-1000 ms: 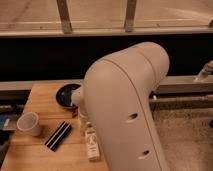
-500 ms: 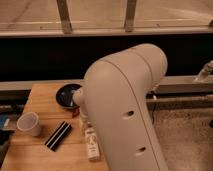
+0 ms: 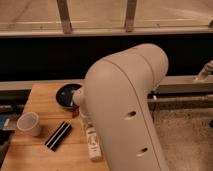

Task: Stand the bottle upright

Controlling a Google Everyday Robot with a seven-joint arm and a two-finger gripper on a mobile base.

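Observation:
The bottle [image 3: 93,144] is slim and white with a tan-orange label. It lies on the wooden table [image 3: 44,102], pointing toward the front edge, right beside my arm. My big white arm [image 3: 127,110] fills the middle of the view. The gripper [image 3: 83,116] is mostly hidden behind the arm's left edge; only a pale part of it shows, just beyond the bottle's far end. Whether it touches the bottle is hidden.
A dark bowl [image 3: 67,95] sits at the back of the table. A white cup [image 3: 28,124] stands at the left. A black bar with a white stripe [image 3: 58,135] lies between cup and bottle. A dark wall and rail run behind.

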